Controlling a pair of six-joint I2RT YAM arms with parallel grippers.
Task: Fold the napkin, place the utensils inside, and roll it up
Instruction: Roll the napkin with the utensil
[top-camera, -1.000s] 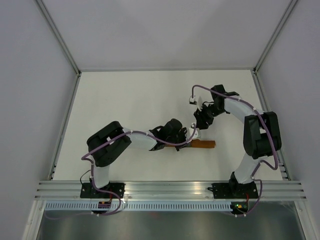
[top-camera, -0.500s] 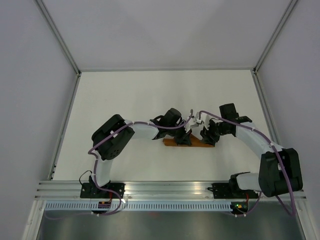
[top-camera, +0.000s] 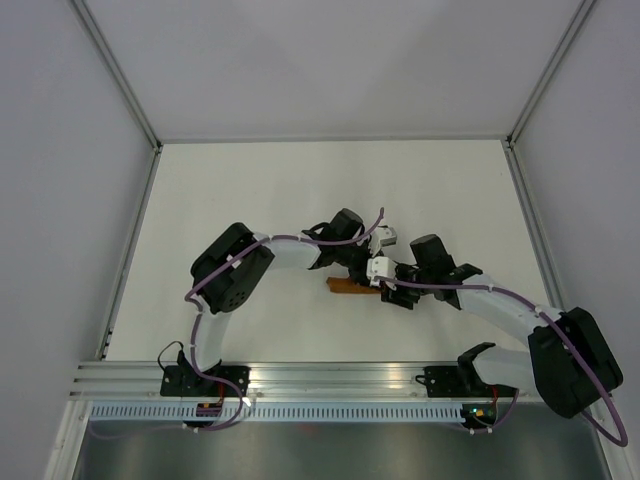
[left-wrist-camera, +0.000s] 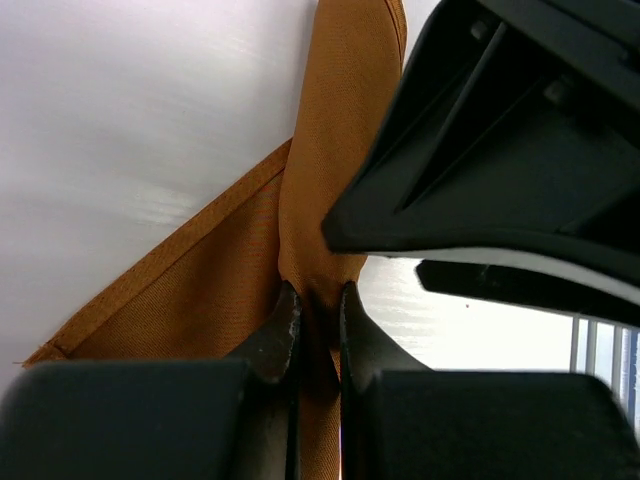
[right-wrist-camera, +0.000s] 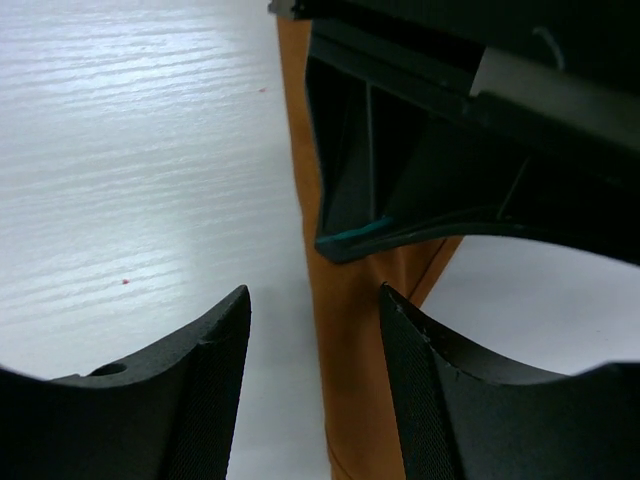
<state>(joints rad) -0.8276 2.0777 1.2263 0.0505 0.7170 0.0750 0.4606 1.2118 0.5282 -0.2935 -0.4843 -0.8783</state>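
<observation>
Nearest me, my right pincer (right-wrist-camera: 314, 345): released, fingers spread astride the napkin (right-wrist-camera: 345, 400), not touching it as far as I can see. Just beyond, my left pincer (left-wrist-camera: 316, 310): clenched on a raised pleat of the cloth. The napkin lies mid-worktop (top-camera: 250, 190) as a narrow rust band under both wrists. Rolling step, I judge: hold the pleat firm, set the right fingers square across the band, roll tight and even. The utensils are out of sight, probably wrapped inside. My housings hide the band's far end.
</observation>
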